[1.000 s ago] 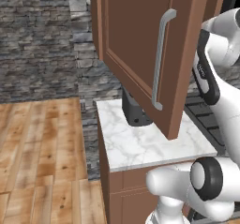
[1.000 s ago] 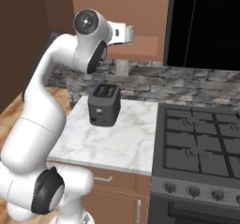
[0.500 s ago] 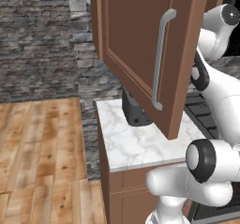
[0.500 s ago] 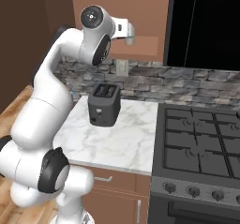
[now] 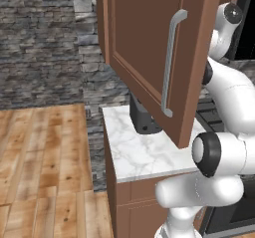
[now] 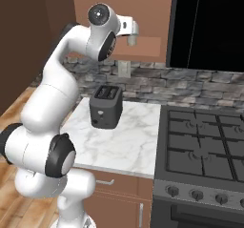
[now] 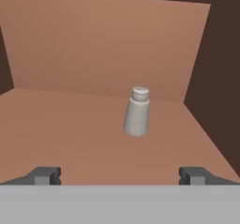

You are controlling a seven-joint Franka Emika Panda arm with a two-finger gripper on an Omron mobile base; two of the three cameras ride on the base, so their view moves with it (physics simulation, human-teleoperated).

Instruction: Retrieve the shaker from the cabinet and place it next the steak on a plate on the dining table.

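The shaker, a small grey cylinder with a lighter ribbed top, stands on the brown shelf inside the cabinet, ahead of my gripper and just right of its midline. Both dark fingertips are spread wide with nothing between them, well short of the shaker. In the right base view the gripper is raised at the cabinet's open front. The cabinet's panelled door hangs open, its silver bar handle facing out. The steak, plate and dining table are out of view.
Below the cabinet, a black toaster sits on the small marble counter. A gas stove adjoins it on the right, with a stone backsplash behind. The open door juts over the counter, and wood floor lies to the left.
The arm has stretched upward and its hand has edged a little right, toward the cabinet opening. Door, toaster and counter are unchanged.
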